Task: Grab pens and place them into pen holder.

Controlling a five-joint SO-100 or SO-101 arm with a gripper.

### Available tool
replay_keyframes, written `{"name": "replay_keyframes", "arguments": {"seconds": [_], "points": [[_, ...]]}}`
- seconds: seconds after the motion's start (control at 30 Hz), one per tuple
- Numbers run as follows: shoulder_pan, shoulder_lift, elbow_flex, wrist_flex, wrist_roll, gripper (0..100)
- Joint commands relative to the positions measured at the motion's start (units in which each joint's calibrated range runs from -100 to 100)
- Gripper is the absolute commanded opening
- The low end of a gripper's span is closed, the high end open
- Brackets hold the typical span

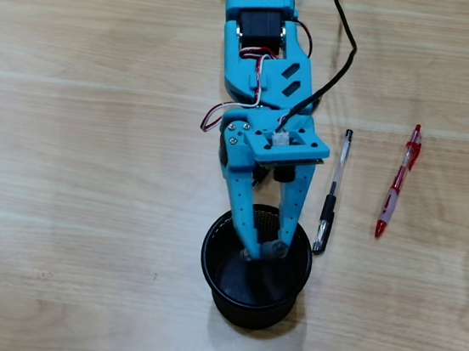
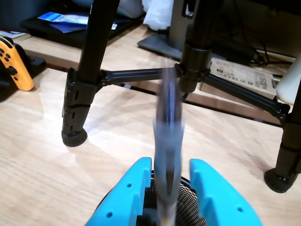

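The black mesh pen holder [image 1: 211, 272] stands on the wooden table near the front, and its mesh [image 2: 187, 203] shows under the jaws in the wrist view. My blue gripper [image 1: 264, 249] reaches down over its mouth, fingers slightly apart. A grey-and-clear pen [image 2: 167, 127] stands upright between them, motion-blurred, with a gap to the right finger; from overhead only its grey end [image 1: 272, 249] shows. On the table to the right lie a clear-and-black pen [image 1: 333, 192] beside the holder and a red-and-white pen [image 1: 397, 183] further right.
A black cable [image 1: 346, 44] runs from the arm toward the table's back edge. In the wrist view, black tripod legs [image 2: 77, 108] and a cross brace stand on the table ahead, with an orange controller [image 2: 14, 63] at the far left.
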Motion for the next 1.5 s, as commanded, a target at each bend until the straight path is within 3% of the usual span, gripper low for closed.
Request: {"name": "replay_keyframes", "arguments": {"seconds": [0.0,0.23,0.4,0.5,0.8,1.17,1.47], "points": [[0.20,-1.68,-3.31,-0.59,-0.28,13],[-1.07,-5.71,-1.78,1.82,-0.08,10],[-1.52,-15.46,2.09,16.37,0.13,10],[-1.52,-25.45,7.59,28.51,0.13,3],[-3.79,-44.18,20.57,47.19,-0.23,2],[-5.24,-58.13,34.90,59.07,-0.74,2],[-5.79,-64.18,45.18,59.67,-7.85,2]]}}
